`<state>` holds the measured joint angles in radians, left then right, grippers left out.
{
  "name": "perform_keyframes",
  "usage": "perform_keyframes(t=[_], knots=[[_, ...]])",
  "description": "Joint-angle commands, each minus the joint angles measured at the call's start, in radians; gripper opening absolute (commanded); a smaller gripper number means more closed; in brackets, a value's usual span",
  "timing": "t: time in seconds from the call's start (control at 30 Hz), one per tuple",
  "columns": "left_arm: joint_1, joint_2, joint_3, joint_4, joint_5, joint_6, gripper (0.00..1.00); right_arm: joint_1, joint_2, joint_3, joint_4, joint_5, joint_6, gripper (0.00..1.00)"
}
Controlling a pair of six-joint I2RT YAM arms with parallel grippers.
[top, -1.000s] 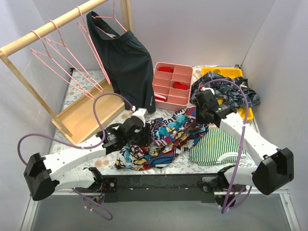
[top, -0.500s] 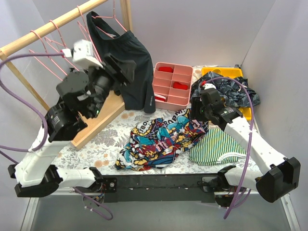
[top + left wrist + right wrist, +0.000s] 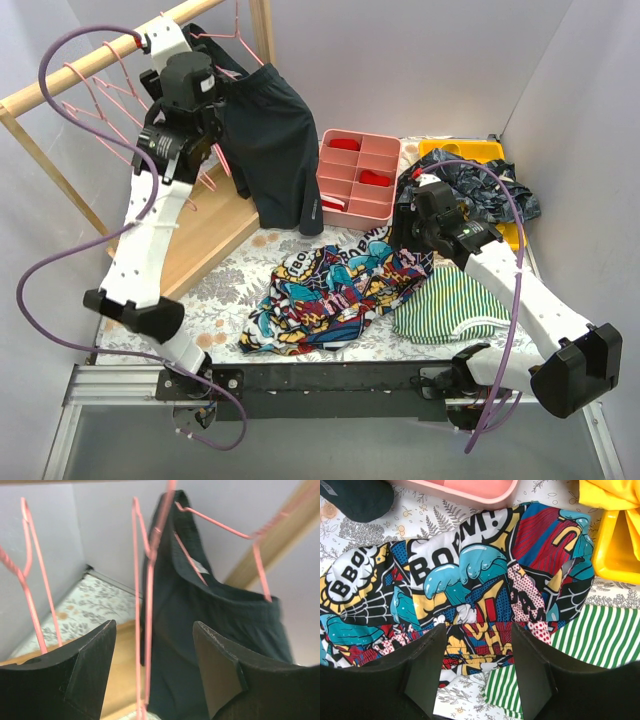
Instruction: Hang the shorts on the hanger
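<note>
The comic-print shorts (image 3: 335, 290) lie crumpled on the table in front of both arms and fill the right wrist view (image 3: 470, 580). My right gripper (image 3: 405, 238) hovers open just above their right edge; its jaws (image 3: 477, 670) stand wide and empty. My left gripper (image 3: 222, 105) is raised to the wooden rail among several pink hangers (image 3: 100, 100). In the left wrist view it is open (image 3: 152, 672), with one pink hanger wire (image 3: 147, 605) hanging between the fingers, not gripped.
Plain black shorts (image 3: 265, 140) hang on a pink hanger just right of my left gripper (image 3: 215, 625). A pink compartment tray (image 3: 358, 178), a yellow bin (image 3: 470, 152) under a dark blue patterned garment (image 3: 480, 190), a green-striped cloth (image 3: 450, 305) and the wooden rack base (image 3: 190, 235) surround the shorts.
My left arm has swung up from the shorts on the table to the hanger rail. My right gripper has stayed over the shorts' right edge.
</note>
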<state>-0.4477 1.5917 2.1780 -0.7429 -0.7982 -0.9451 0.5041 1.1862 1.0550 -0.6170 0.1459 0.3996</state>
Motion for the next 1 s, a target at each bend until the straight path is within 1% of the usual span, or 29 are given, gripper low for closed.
perform_keyframes(t=[0.0, 0.07, 0.13, 0.17, 0.23, 0.33, 0.37, 0.47, 0.5, 0.53, 0.73, 0.8, 0.9, 0.97], knots=[[0.11, 0.077, 0.139, -0.114, 0.096, -0.037, 0.6, -0.003, -0.002, 0.039, 0.043, -0.032, -0.021, 0.62], [0.133, 0.097, 0.128, -0.095, 0.122, -0.038, 0.58, -0.003, -0.002, 0.036, 0.043, -0.035, -0.024, 0.62], [0.144, 0.1, 0.079, -0.056, 0.165, -0.037, 0.56, -0.004, -0.003, 0.033, 0.046, -0.035, -0.025, 0.62], [0.15, 0.103, 0.072, -0.038, 0.171, -0.037, 0.55, -0.003, -0.003, 0.033, 0.046, -0.035, -0.027, 0.62], [0.156, 0.137, 0.094, -0.052, 0.171, -0.05, 0.52, -0.003, 0.0, 0.031, 0.048, -0.037, -0.027, 0.62], [0.159, 0.145, 0.08, -0.05, 0.172, -0.063, 0.44, -0.004, -0.005, 0.028, 0.051, -0.04, -0.028, 0.62], [0.159, 0.136, 0.053, -0.023, 0.178, -0.064, 0.35, -0.004, -0.007, 0.027, 0.054, -0.042, -0.027, 0.61], [0.161, 0.116, 0.029, 0.025, 0.205, -0.051, 0.18, -0.004, -0.007, 0.025, 0.053, -0.04, -0.031, 0.61], [0.159, 0.117, 0.038, 0.028, 0.206, -0.046, 0.04, -0.003, -0.008, 0.025, 0.054, -0.04, -0.033, 0.61], [0.161, 0.116, 0.046, 0.036, 0.211, -0.028, 0.0, -0.004, -0.01, 0.025, 0.054, -0.04, -0.031, 0.61], [0.161, 0.057, 0.036, 0.112, 0.273, 0.032, 0.0, -0.003, -0.004, 0.04, 0.057, -0.04, -0.036, 0.61], [0.161, 0.042, 0.043, 0.111, 0.287, 0.042, 0.0, -0.004, 0.001, 0.043, 0.059, -0.042, -0.038, 0.6], [0.158, 0.027, 0.054, 0.067, 0.329, 0.023, 0.0, -0.004, 0.006, 0.049, 0.059, -0.039, -0.038, 0.61], [0.159, 0.001, 0.008, 0.063, 0.367, 0.017, 0.0, -0.004, 0.006, 0.046, 0.06, -0.039, -0.036, 0.61]])
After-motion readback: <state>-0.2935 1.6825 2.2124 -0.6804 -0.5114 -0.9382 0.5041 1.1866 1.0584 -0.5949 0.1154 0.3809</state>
